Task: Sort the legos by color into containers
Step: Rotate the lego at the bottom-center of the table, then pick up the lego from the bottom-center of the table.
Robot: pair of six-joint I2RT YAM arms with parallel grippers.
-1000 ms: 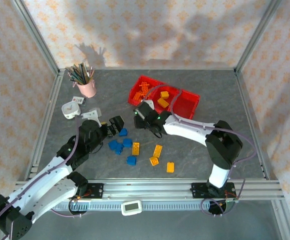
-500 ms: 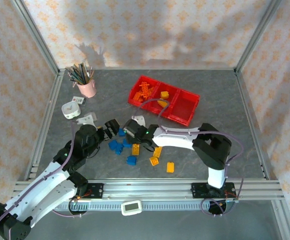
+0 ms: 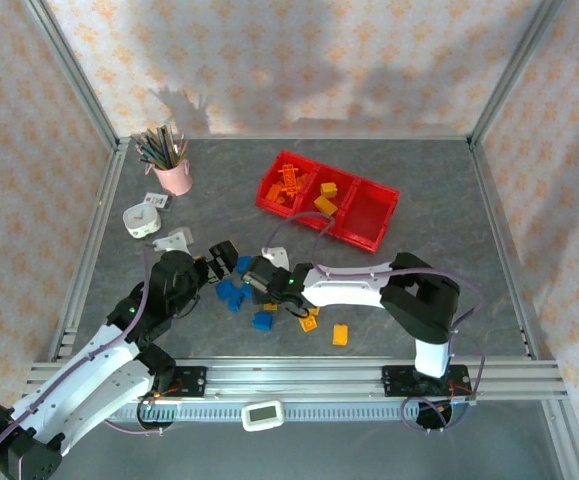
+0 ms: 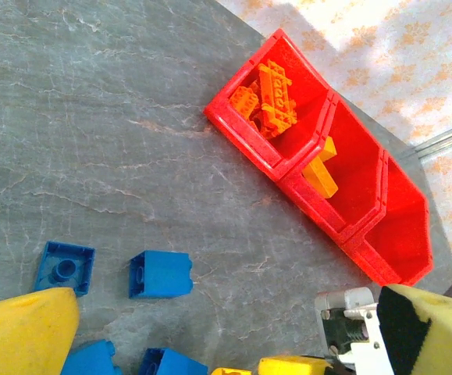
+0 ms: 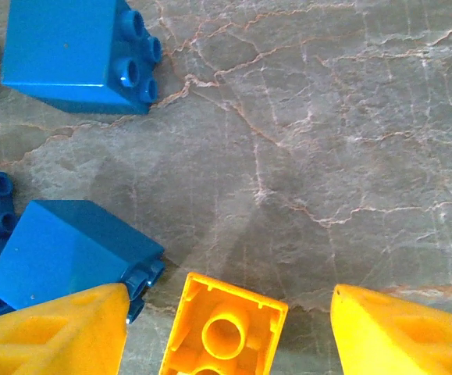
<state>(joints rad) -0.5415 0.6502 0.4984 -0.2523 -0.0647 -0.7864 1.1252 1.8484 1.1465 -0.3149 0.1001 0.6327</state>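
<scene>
No words, numbers or logos can be read anywhere. A small white device (image 3: pixel 263 414) on the front rail (image 3: pixel 369 372) has a pale screen, too small to make out. A white card (image 3: pixel 156 200) beside the pink cup (image 3: pixel 175 178) carries dark marks, also too small to read.

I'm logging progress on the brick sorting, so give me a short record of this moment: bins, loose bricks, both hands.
bins: red row of three; orange bricks in the end nearest the pencil cup, yellow bricks in the middle
loose on table: blue bricks, yellow-orange bricks
right hand: open, fingers either side of a single yellow-orange brick
left hand: open, holding nothing, above the blue bricks
</scene>
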